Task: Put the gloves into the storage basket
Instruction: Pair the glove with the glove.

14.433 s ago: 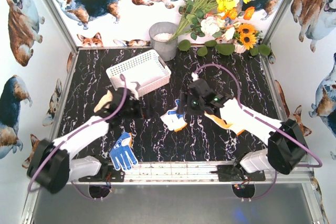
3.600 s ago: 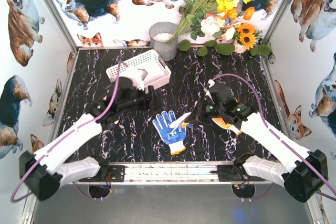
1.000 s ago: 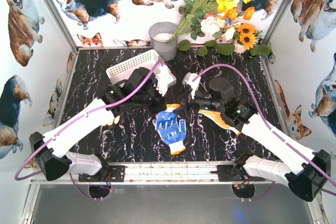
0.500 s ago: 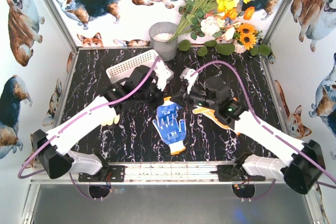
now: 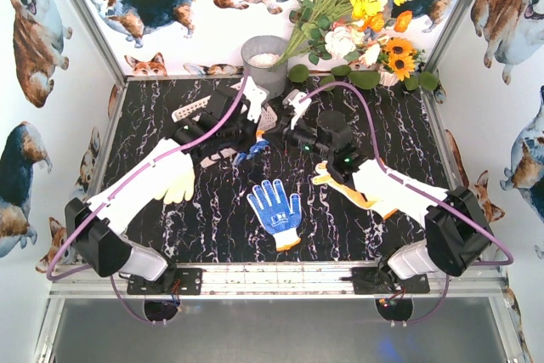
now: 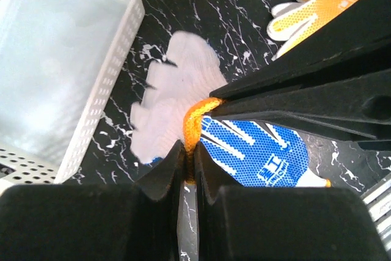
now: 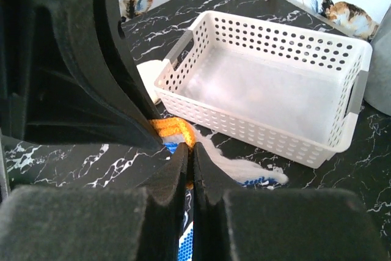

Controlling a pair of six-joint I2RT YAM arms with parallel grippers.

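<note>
Nearest, we are noting one blue-palmed glove lying flat on the desk. Beyond it, left jaws and right jaws are both clenching a second glove's orange cuff, seemingly a handover, holding the limp glove aloft just short of the storage basket.

The worktop is a black slab with white veining, evenly lit. White walls printed with corgis enclose it at the back, left and right. Bare metal posts mark the rear corners. A grey pot and a flower bouquet stand at the rear edge; a metal rail runs along the near edge.
</note>
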